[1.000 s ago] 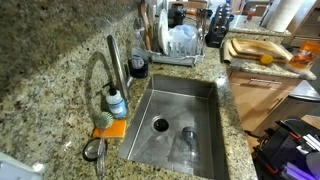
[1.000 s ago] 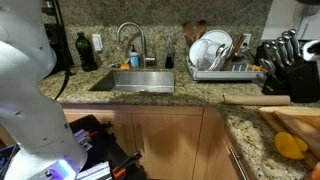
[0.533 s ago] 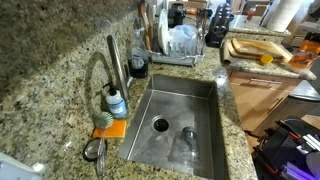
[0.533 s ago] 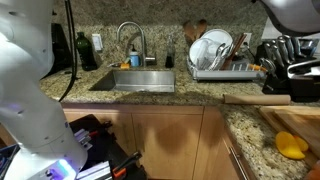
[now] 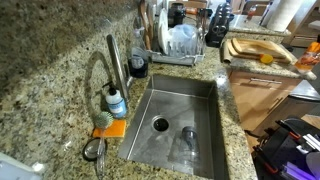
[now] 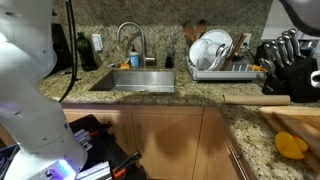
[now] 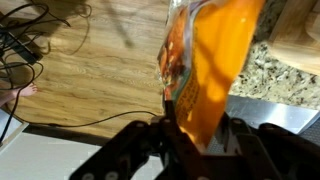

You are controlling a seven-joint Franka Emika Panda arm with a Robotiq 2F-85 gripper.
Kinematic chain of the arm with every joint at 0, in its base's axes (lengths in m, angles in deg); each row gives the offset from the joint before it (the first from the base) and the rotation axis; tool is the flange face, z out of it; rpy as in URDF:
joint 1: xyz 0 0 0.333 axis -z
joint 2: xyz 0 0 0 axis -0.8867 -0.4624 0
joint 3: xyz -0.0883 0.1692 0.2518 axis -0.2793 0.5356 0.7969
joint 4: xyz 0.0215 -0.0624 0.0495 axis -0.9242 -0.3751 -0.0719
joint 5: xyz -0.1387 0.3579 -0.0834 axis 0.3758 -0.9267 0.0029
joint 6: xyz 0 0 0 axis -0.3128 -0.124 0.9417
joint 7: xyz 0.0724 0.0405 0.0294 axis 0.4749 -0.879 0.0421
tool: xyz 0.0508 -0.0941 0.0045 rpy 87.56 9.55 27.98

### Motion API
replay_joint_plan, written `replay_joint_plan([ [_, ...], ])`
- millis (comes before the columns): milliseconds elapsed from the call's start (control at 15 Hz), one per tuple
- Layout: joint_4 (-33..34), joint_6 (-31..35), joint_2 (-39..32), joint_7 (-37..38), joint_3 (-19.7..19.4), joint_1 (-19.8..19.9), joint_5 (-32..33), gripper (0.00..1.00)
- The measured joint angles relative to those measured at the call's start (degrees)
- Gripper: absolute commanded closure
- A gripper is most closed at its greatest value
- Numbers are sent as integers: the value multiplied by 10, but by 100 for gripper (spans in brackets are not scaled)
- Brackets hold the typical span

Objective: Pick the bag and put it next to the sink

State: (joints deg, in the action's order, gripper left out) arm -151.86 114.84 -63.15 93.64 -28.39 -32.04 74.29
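Observation:
The bag [image 7: 212, 60], a bright orange crinkly pouch, fills the middle of the wrist view and reaches down between my gripper's [image 7: 204, 128] dark fingers. The left finger [image 7: 168, 126] lies against it. Blur hides whether the right finger [image 7: 240, 131] presses on it. An orange patch at the right edge of an exterior view, near a cutting board, is probably the bag [image 5: 304, 56]. The sink [image 5: 190, 100] is a steel basin set into speckled granite and also shows in the other exterior view [image 6: 135, 84], far from the gripper.
A faucet [image 5: 115, 60], soap bottle [image 5: 117, 102] and flat orange sponge [image 5: 110, 128] stand beside the basin. A dish rack [image 6: 243, 71] and knife block [image 6: 285, 65] line the back wall. A small round yellow-orange object lies on the counter against the cutting board. Wood floor and cables lie below.
In an exterior view the arm was over the knife block at the right edge half a second ago and has since moved only a little, mostly down. The sink area is unchanged.

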Motion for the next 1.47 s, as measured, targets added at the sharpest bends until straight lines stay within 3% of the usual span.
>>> replay_joint_plan([
  [67, 3, 0, 0, 0, -1, 1, 0, 98],
  [200, 9, 0, 0, 0, -1, 0, 1, 100],
  [533, 20, -12, 10, -22, 7, -10, 0, 100],
  [800, 15, -65, 86, -93, 16, -42, 29, 100],
  [1133, -84, -87, 240, -70, 48, -129, 240, 100],
  [1467, -253, -55, 326, -30, 139, -145, 407, 100],
])
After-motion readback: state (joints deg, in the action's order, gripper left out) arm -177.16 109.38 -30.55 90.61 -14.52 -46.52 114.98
